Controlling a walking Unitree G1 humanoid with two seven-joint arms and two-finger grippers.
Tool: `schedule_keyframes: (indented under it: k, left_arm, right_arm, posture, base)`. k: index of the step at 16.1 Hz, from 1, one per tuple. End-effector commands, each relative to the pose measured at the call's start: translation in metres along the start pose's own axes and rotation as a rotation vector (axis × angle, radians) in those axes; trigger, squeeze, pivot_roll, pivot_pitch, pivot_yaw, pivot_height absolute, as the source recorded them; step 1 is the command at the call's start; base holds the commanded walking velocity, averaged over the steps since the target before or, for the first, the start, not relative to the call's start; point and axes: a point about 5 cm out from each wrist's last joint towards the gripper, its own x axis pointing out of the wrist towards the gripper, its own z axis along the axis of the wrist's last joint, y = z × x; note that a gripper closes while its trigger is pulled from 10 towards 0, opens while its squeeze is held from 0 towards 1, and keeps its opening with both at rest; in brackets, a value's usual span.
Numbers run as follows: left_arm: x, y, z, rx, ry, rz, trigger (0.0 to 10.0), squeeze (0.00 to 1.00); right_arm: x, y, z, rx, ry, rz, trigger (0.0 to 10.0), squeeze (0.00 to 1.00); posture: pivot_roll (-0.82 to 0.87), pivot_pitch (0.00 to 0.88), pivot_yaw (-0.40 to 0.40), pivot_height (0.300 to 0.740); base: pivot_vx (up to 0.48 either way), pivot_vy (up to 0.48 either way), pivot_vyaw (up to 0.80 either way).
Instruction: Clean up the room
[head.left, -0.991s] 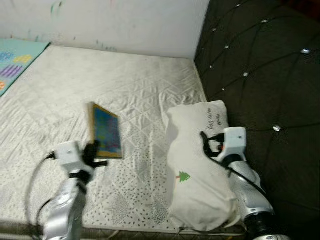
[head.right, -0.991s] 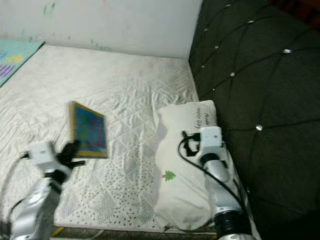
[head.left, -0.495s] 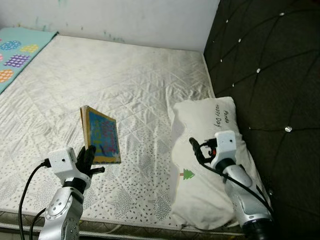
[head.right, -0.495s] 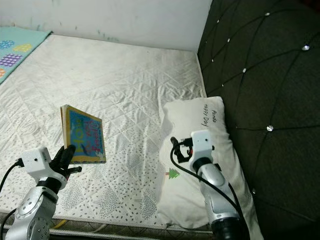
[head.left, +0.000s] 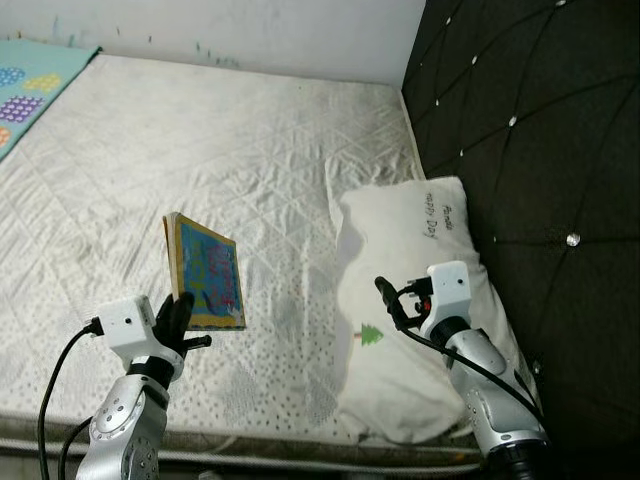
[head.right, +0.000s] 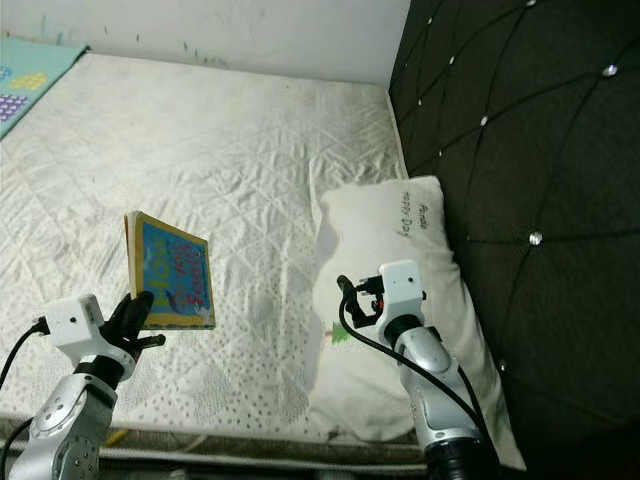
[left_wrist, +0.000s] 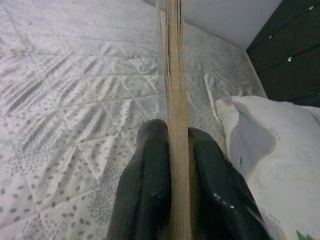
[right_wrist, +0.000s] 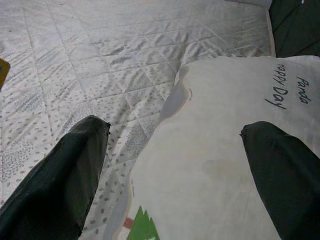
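Blue-covered, the book (head.left: 205, 274) is lifted upright off the mattress (head.left: 250, 160), pinched by the left gripper (head.left: 180, 318), while the right gripper (head.left: 392, 300) hangs spread above the pillow (head.left: 410, 260); stowing it seems left to do.

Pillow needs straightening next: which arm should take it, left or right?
Right, I'd say. The right gripper hangs open well above the pillow, its fingers spread over the cloth. The left gripper is shut on the book, held upright over the mattress, so it isn't free.
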Motion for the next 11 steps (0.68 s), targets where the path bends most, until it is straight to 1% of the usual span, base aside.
schedule_keyframes:
  k: [1,11]
  left_arm:
    - [0.0003,-0.0020,0.0071,-0.004,-0.030,-0.002,10.0,0.00]
    - [0.0010,-0.0044,0.0062,-0.014,-0.031,-0.007,10.0,0.00]
  right_arm:
    - [-0.0023,-0.0009,-0.0007,-0.004,0.009,0.003,10.0,0.00]
    - [-0.0021,-0.0009,-0.0010,-0.012,0.017,0.020,10.0,0.00]
  posture:
    - [-0.11,0.147,-0.081,0.645]
    - [-0.11,0.132,-0.087,0.645]
  base:
    - [0.000,0.000,0.00]
    - [0.000,0.000,0.00]
